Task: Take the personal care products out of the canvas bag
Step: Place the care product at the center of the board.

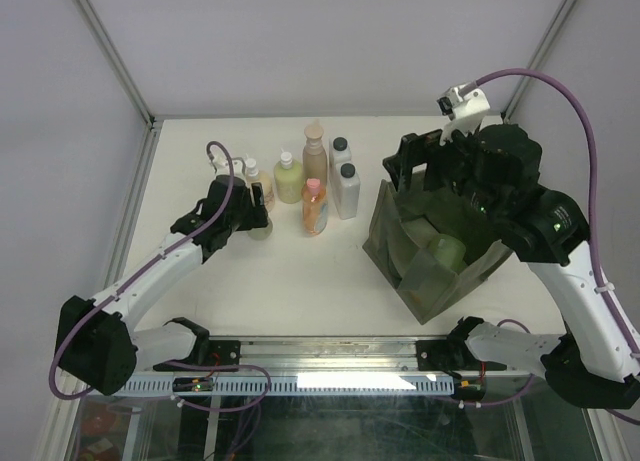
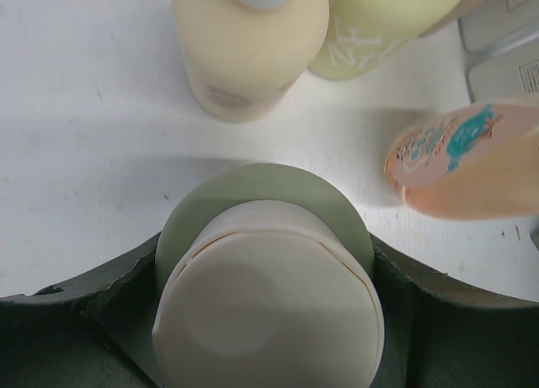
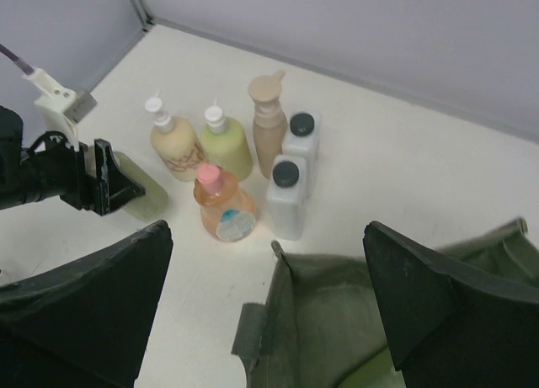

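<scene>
The olive canvas bag (image 1: 430, 246) stands open at the right, with a pale bottle (image 1: 441, 249) lying inside it. My right gripper (image 1: 412, 166) hovers open over the bag's far left rim (image 3: 290, 295), nothing between its fingers (image 3: 101, 304). Six personal care products stand in a group on the table: beige (image 1: 255, 181), yellow-green (image 1: 289, 178), tan (image 1: 315, 153), orange (image 1: 314, 207) and two white ones with black caps (image 1: 346, 189). My left gripper (image 1: 245, 206) is shut on a pale green bottle with a cream cap (image 2: 261, 295), tilted just left of the group.
Grey enclosure walls with metal posts (image 1: 110, 51) run along the back and sides. A metal rail (image 1: 330, 366) runs along the near edge between the arm bases. Purple cables (image 1: 225, 166) loop above both wrists.
</scene>
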Tool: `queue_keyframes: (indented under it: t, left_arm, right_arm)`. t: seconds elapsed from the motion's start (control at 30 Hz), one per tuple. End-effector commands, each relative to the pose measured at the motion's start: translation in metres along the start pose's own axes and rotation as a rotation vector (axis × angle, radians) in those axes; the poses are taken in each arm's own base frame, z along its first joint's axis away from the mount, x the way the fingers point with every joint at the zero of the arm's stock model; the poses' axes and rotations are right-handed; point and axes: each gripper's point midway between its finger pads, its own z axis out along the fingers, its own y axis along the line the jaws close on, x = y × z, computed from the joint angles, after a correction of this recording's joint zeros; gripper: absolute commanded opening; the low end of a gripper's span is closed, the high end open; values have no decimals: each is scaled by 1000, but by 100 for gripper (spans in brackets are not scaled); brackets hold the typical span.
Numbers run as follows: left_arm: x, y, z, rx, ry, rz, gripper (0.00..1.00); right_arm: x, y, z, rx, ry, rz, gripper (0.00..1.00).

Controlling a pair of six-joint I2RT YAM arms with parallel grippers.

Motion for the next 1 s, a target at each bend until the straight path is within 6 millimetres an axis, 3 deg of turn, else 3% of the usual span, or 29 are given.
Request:
queue_keyframes:
  t: [0.0, 0.1, 0.2, 0.23, 0.47, 0.53, 0.63, 0.77, 0.97]
  left_arm:
    - [-75, -17, 4, 46, -304, 0, 0]
    - [-64, -10, 14, 18, -298, 16, 0]
    - [-53, -8, 22, 9, -261, 33, 7]
    - [-48, -7, 23, 9, -247, 39, 12]
    - [-24, -1, 31, 7, -195, 76, 21]
    - [-20, 1, 32, 1, -178, 90, 34]
    - [-18, 4, 30, -11, -171, 90, 66]
    - [-27, 3, 16, -12, -162, 80, 97]
    - [-49, -4, -28, -9, -107, 5, 99]
  right_arm:
    - [33, -25, -20, 163, 137, 111, 99]
    - [52, -35, -28, 234, 211, 147, 99]
    - [64, -43, -35, 282, 254, 171, 99]
    - [66, -46, -37, 294, 263, 179, 99]
    - [74, -49, -34, 291, 317, 214, 99]
    - [76, -48, -32, 290, 330, 223, 99]
    - [83, -47, -31, 287, 362, 234, 99]
    - [95, -51, -35, 316, 420, 258, 99]
    - [116, -56, -55, 375, 499, 396, 99]
